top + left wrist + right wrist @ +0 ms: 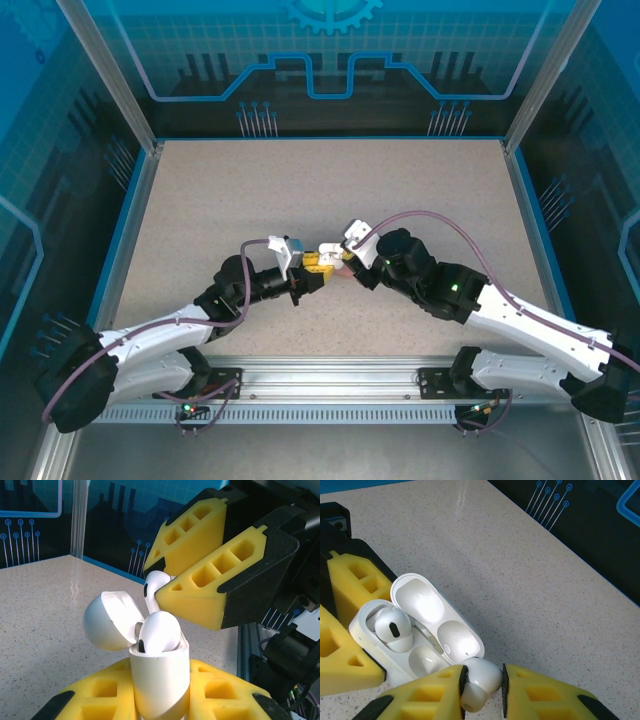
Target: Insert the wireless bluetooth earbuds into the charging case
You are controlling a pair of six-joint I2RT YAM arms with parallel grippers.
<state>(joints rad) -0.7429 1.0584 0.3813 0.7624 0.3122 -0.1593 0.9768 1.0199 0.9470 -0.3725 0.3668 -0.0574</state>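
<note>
Glossy white plastic charging case, lid open, gripped by left claw, one small white earbud seated inside it — second white earbud pinched in right claw, just beside the case's empty socket.

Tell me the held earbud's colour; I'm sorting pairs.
White; the earbud shows best in the right wrist view.

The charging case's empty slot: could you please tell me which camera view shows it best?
The right wrist view: it looks down into the open charging case, showing the empty slot beside the seated earbud. The left wrist view sees the case side-on, its slot hidden. In the top external view the case is a tiny white speck.
</note>
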